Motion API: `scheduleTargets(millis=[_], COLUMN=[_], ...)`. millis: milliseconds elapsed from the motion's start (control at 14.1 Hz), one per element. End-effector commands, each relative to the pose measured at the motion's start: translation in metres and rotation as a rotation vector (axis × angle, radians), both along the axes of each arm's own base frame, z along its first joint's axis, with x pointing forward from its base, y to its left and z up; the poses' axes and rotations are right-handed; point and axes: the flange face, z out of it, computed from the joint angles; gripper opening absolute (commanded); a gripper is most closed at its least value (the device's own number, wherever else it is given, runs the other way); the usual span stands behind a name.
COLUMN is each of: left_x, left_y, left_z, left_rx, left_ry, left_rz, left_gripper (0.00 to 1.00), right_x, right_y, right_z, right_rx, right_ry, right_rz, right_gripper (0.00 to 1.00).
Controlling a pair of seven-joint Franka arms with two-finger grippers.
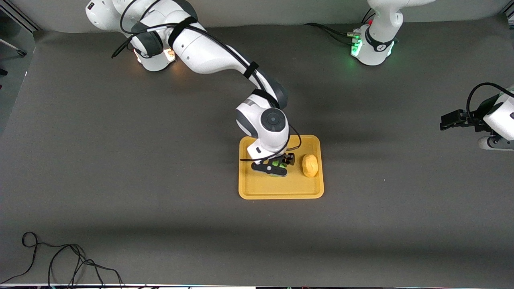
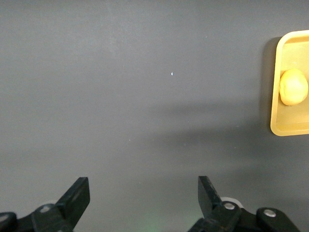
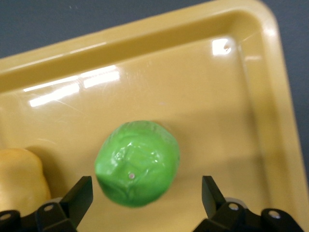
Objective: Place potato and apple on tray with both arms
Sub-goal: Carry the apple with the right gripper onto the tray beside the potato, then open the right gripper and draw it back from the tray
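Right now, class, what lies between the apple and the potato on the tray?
Only bare tray floor separates apple and potato, seen in the right wrist view.

The right wrist view shows all of the apple [image 1: 275, 163]; the tray [image 2: 276, 87] is cut off.

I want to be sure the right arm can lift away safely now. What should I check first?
1. Apple on the tray: ok, it rests on the floor.
2. Right gripper open: ok, its fingers stand apart from the apple.
3. Potato on the tray: ok, beside the apple, toward the left arm's end.
4. Potato touching the apple: ok, a gap shows.
5. Left gripper out of the way: ok, open over bare table, waiting.
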Motion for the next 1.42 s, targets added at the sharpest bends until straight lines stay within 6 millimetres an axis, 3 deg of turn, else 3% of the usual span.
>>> scheduleTargets(millis=[0, 213, 426, 640, 853, 1137, 1350], left_x=[-0.008, -0.011, -0.011, -0.012, -0.012, -0.010, -0.009], left_y=[0.004, 0.001, -0.005, -0.005, -0.001, -0.006, -0.005], left_z=[0.007, 0.009, 0.009, 0.013, 0.015, 0.012, 0.013], left_rx=[-0.018, -0.030, -0.029, -0.029, -0.028, -0.027, -0.026], left_ry=[0.017, 0.022, 0.024, 0.014, 0.006, 0.006, -0.002], left_rz=[-0.028, -0.028, -0.040, -0.037, -0.030, -0.031, -0.030], left_gripper=[0.99, 0.99, 0.99, 0.99, 0.99, 0.99, 0.99], right_x=[0.012, 0.033, 0.042, 0.045, 0.031, 0.014, 0.006], right_y=[-0.027, -0.081, -0.141, -0.241, -0.331, -0.455, -0.512], right_z=[0.089, 0.174, 0.242, 0.294, 0.332, 0.349, 0.357], right_rx=[-0.013, -0.012, -0.037, -0.079, -0.060, -0.026, -0.003], right_ry=[0.030, 0.053, 0.079, 0.134, 0.142, 0.104, 0.096], right_rz=[-0.058, -0.099, 0.034, 0.179, 0.273, 0.308, 0.317], right_gripper=[1.00, 1.00, 1.00, 1.00, 1.00, 1.00, 1.00])
